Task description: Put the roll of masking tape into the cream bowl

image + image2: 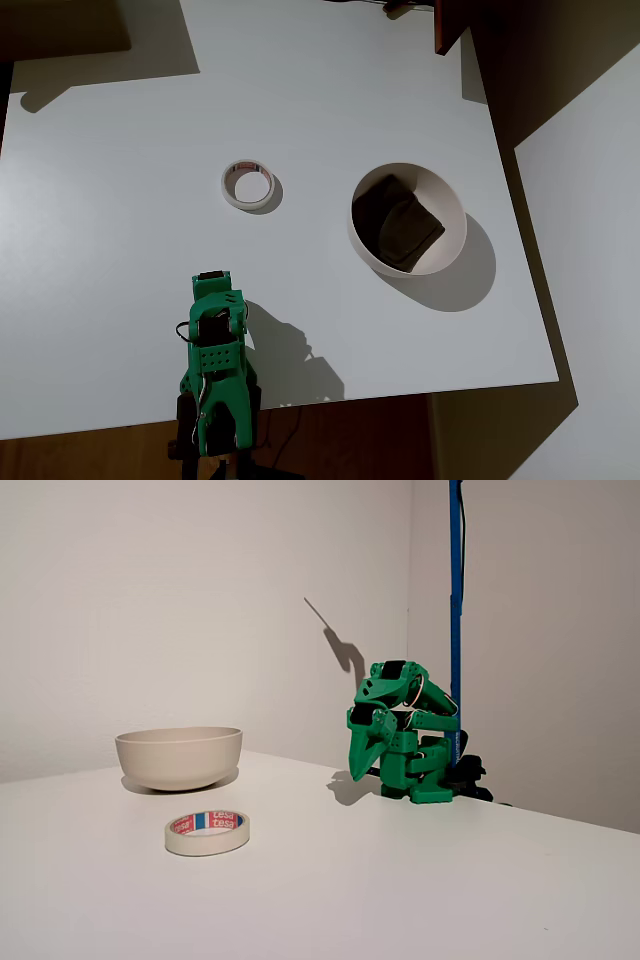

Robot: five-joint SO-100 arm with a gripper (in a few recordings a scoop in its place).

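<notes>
Overhead view: white surface, wood floor along the bottom edge. Roll of masking tape flat, well left of cream bowl holding a dark cloth. Green arm folded at the near edge.

Fixed view: plain white walls, blue pole behind arm. Hand points down, fingers together, holding nothing.

From my overhead view, the green plastic arm's base runs off the bottom edge, and its folded body covers the end effector, so I cannot tell how the jaws stand. In the fixed view the end effector points down at the white worktop, its fingers merging into one green wedge. The round, deep cream-white bowl hides its contents behind its wall there.
</notes>
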